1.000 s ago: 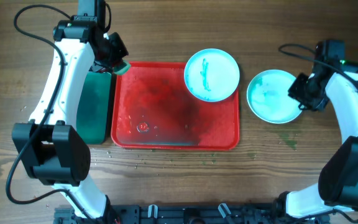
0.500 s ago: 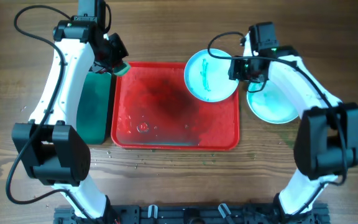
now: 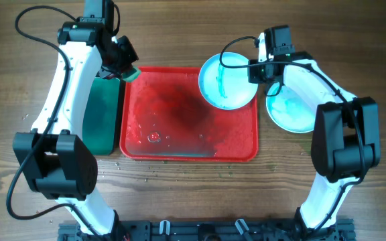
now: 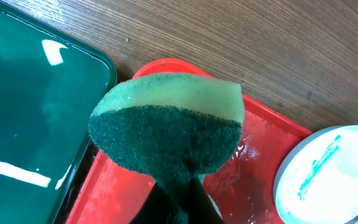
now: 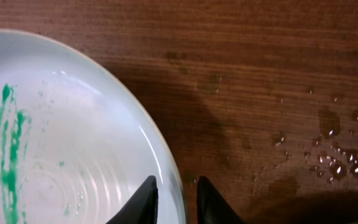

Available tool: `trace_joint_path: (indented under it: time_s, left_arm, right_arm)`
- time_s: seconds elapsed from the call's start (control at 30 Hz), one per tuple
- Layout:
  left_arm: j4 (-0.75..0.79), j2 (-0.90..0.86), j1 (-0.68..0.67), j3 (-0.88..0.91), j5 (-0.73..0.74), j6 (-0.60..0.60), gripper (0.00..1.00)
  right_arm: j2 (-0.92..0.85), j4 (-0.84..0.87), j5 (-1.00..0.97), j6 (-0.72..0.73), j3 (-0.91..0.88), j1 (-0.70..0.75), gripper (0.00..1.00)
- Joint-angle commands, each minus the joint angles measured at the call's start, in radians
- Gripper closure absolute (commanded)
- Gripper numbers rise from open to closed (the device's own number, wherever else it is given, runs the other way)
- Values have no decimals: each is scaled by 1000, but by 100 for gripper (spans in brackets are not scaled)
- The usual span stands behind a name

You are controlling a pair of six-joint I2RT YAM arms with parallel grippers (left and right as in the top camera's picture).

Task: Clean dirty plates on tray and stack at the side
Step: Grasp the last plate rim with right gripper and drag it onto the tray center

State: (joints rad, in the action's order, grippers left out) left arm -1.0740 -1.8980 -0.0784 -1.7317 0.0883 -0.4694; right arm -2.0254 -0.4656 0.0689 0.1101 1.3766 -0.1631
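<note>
One dirty plate point(image 3: 226, 80), pale with a green streak, lies on the back right corner of the red tray point(image 3: 179, 127). My right gripper point(image 3: 259, 72) is closing on its right rim, one finger inside the plate point(image 5: 61, 137) and one outside over the wood. A second dirty plate point(image 3: 293, 114), mint with green smears, rests on the table right of the tray, partly under my right arm. My left gripper point(image 3: 122, 63) hangs over the tray's back left corner, shut on a green and yellow sponge point(image 4: 166, 124).
A dark green tray point(image 3: 102, 114) lies along the red tray's left side. Water films the red tray point(image 4: 104, 180), and drops dot the wood point(image 5: 334, 162) behind the pale plate. Cables loop above both arms.
My right arm has swung left from the mint plate on the table to the rim of the plate on the tray, and its jaws have narrowed round that rim. The left arm has stayed still.
</note>
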Motion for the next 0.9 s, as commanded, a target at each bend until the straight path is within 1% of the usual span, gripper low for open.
trace_joint_path:
  time_s: [0.0,0.03,0.07,0.13,0.23,0.3,0.37,0.43,0.5,0.57,0.6,0.7,0.77,0.8,0.87]
  left_arm:
    - [-1,3,-5,6,4,-10,96]
    - [0,3,-5,6,4,-10,96]
    - [0,3,-5,6,4,-10,96]
    - [0,3,-5,6,4,-10,96]
    - [0,3,-5,6,5,-10,96]
    - [0,3,-5,6,5,-10,96]
    - [0,3,-5,6,5,-10,96]
    - [0,3,-5,6,5,-10,96]
    - [0,3,-5,6,5,-10,96]
    - [0,3,-5,6,5,-10,96]
    - [0,3,-5,6,5,-10,96]
    - [-2,3,-5,6,5,-10,96]
    - [-5,3,-5,6,5,-10,96]
    - [-5,3,-5,6,5,-10,96]
    - [-5,3,-5,6,5,-10,96]
  right_arm:
    - [-15,16,-17,-6,-31,-3,82]
    - [-15,17,-17,-7,-31,-3,87]
    - [-15,20,-17,-7,-31,-3,95]
    - [-15,18,-17,-6,-31,-3,96]
    - [-8,-8,21,-5,-29,-4,96]
    - [21,-79,69,11,-11,-14,96]
    - [63,-144,71,35,1,-40,96]
    - [150,-233,74,103,2,-108,96]
    - [174,-284,88,214,2,-176,96]
    - [163,-291,108,262,-2,-247,96]
    - [155,-291,90,311,-3,-287,96]
    - [146,-279,55,444,-3,-355,96]
    - [143,-274,36,484,-3,-388,96]
    - [142,-274,27,492,-3,-401,93]
    - [137,-269,29,478,-3,-400,83]
